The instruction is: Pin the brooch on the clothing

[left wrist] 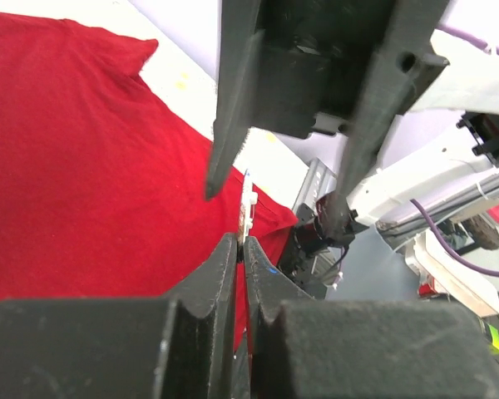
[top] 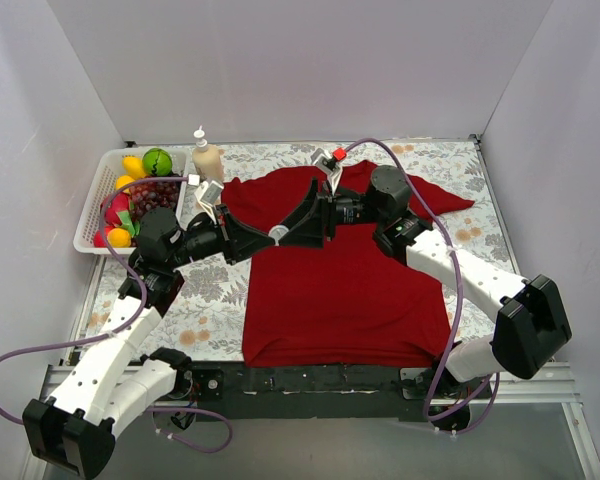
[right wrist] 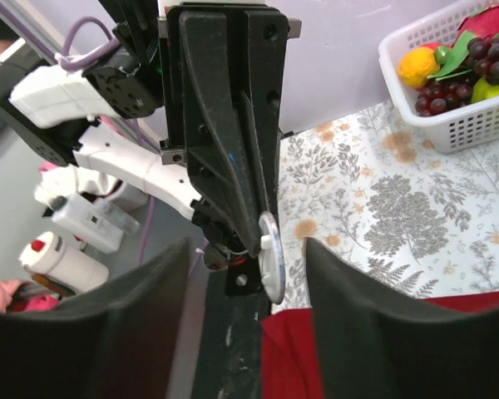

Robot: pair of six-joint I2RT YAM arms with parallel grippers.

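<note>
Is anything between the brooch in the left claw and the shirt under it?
Nothing visible. The brooch sits pinched in the left claw over bare red T-shirt; the open right claw flanks it sideways.

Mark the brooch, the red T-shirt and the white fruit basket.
Small round silvery-white brooch [right wrist: 272, 258]: right wrist view, on the disc's face.
Dark red fabric T-shirt [top: 350, 290]: top external view, mid-chest fabric.
White plastic mesh basket [right wrist: 474, 125]: right wrist view, front wall.
</note>
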